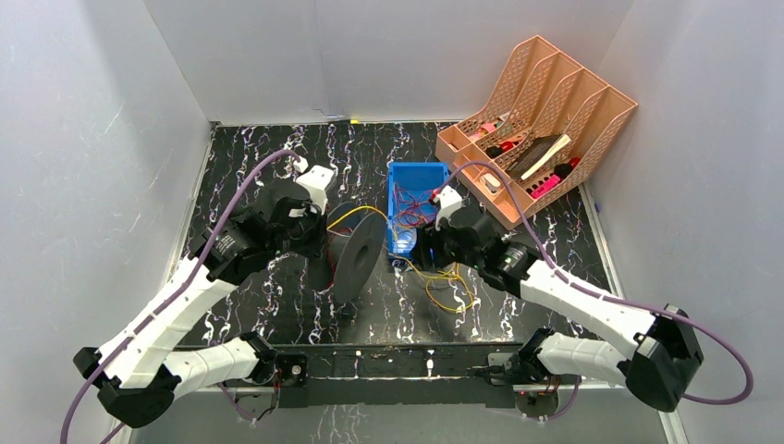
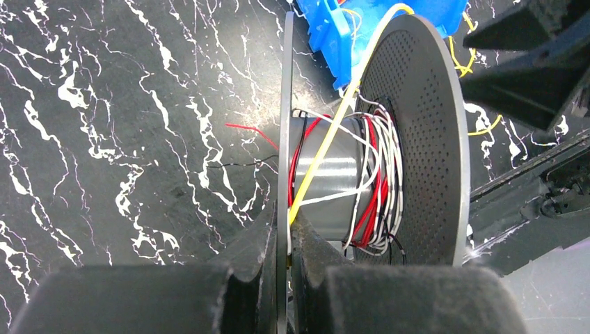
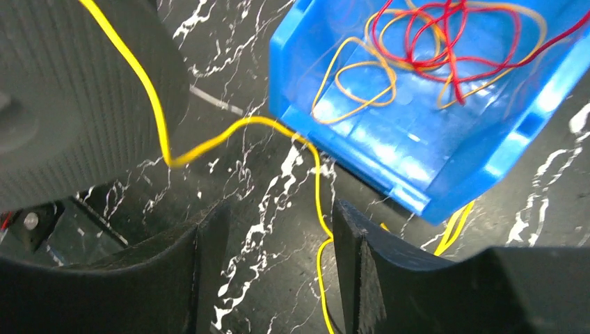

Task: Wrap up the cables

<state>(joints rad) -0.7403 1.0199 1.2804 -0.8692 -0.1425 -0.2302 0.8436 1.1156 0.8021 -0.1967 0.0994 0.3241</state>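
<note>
A grey spool (image 1: pixel 358 257) is held up over mid-table. My left gripper (image 2: pixel 285 224) is shut on its thin left flange (image 2: pixel 284 104), and a yellow cable (image 2: pixel 328 146) runs over the hub (image 2: pixel 332 182) down into that grip. Red and white wires (image 2: pixel 372 188) are wound on the hub. My right gripper (image 3: pixel 278 250) is open just right of the spool; the yellow cable (image 3: pixel 316 184) lies on the table between its fingers, close to the right finger (image 3: pixel 351 257). More yellow and red cables (image 3: pixel 424 42) lie in the blue bin (image 3: pixel 417 163). Loose yellow loops (image 1: pixel 450 287) lie on the table.
The blue bin (image 1: pixel 416 176) stands just behind the spool and the right gripper (image 1: pixel 423 248). A peach slotted file organizer (image 1: pixel 541 120) holding tools stands at the back right. White walls enclose the black marbled table (image 1: pixel 259 176). A loose red wire end (image 2: pixel 247 131) lies left of the spool.
</note>
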